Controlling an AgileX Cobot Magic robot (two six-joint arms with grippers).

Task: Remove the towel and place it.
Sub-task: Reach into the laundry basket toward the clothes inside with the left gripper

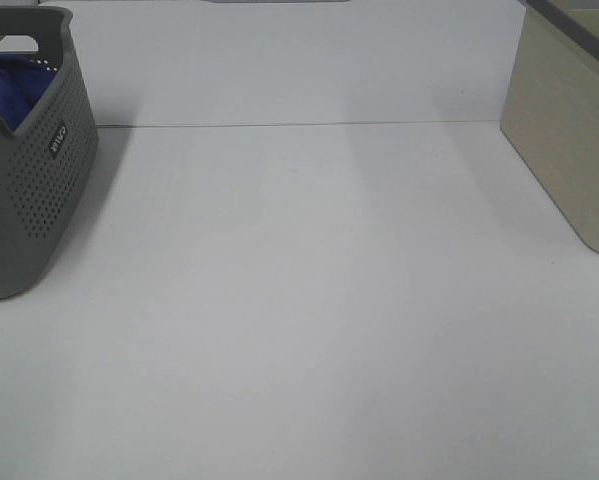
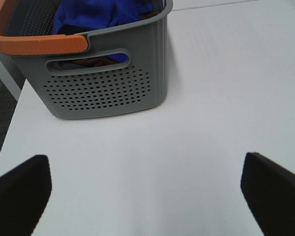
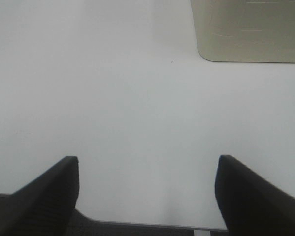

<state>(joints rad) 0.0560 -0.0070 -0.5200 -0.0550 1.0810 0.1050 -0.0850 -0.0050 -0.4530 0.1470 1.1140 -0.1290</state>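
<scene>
Blue towel [image 2: 103, 12] bunched in grey basket [image 1: 49, 190] at 10 o'clock; left gripper [image 2: 147, 184] and right gripper [image 3: 147, 169] gape empty; left should pinch a thick fold.

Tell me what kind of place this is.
Probably a lab bench staged for laundry handling: bare white tabletop, grey perforated plastic basket holding a royal-blue towel, beige rounded bin.

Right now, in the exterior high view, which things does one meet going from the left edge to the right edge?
grey basket with the blue towel inside it → open white table → beige bin at the right edge
</scene>
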